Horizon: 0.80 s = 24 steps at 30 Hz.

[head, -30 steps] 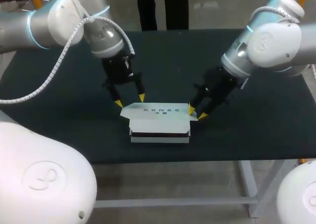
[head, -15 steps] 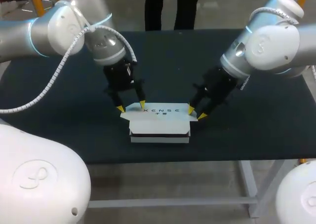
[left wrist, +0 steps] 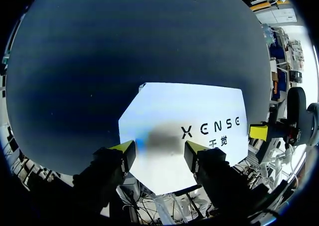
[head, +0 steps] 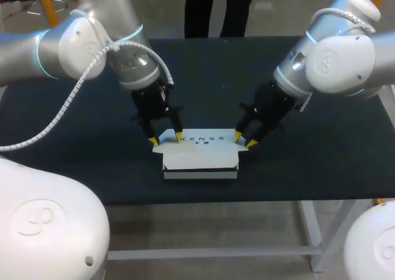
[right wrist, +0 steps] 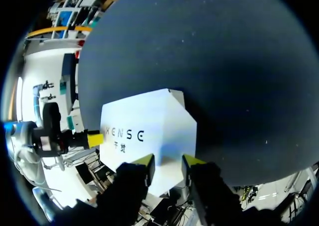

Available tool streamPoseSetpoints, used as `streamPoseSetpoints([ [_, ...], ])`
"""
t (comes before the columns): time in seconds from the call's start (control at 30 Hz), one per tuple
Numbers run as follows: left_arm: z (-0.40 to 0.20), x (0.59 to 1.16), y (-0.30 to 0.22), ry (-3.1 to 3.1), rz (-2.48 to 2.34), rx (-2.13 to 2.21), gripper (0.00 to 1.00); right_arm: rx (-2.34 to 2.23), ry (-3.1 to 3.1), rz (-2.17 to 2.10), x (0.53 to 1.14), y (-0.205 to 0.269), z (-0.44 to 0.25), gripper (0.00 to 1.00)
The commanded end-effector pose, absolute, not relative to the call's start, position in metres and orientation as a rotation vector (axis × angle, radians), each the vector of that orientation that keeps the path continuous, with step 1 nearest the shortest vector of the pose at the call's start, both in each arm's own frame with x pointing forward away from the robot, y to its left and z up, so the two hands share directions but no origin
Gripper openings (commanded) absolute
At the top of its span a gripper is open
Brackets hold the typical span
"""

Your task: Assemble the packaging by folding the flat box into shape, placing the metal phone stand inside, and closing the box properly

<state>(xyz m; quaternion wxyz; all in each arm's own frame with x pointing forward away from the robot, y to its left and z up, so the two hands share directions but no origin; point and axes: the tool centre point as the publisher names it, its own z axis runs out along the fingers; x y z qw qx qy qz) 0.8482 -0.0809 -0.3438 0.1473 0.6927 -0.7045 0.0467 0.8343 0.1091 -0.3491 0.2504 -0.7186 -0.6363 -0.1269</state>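
A white cardboard box [head: 200, 166] stands folded near the table's front edge, its printed lid [head: 197, 139] lying over the top. My left gripper [head: 166, 139] hovers at the lid's left end, open; in the left wrist view the gripper [left wrist: 159, 151] has the lid [left wrist: 189, 121] just beneath its fingers. At the lid's right end is my right gripper [head: 244, 139], its fingers apart; in the right wrist view that gripper [right wrist: 168, 162] sits over the lid's [right wrist: 149, 131] corner. No phone stand shows in any view.
The dark table [head: 321, 156] lies bare around the box, with room behind it and to both sides. Its front edge runs close below the box.
My left gripper has come down and forward onto the lid's left end, and its fingers have narrowed. The right arm and the box have stayed put.
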Motion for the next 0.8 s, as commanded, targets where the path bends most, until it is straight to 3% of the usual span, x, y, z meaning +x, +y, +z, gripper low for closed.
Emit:
streamPoseSetpoints([
  [0.03,-0.344,0.843,-0.085,-2.040,0.142,2.011,0.69,-1.987,-1.744,-0.344,0.829,0.112,-0.348,0.40],
  [0.8,-0.356,0.823,-0.088,-2.135,0.304,2.071,0.75,-1.959,-1.804,-0.384,0.820,0.108,-0.371,0.42],
])
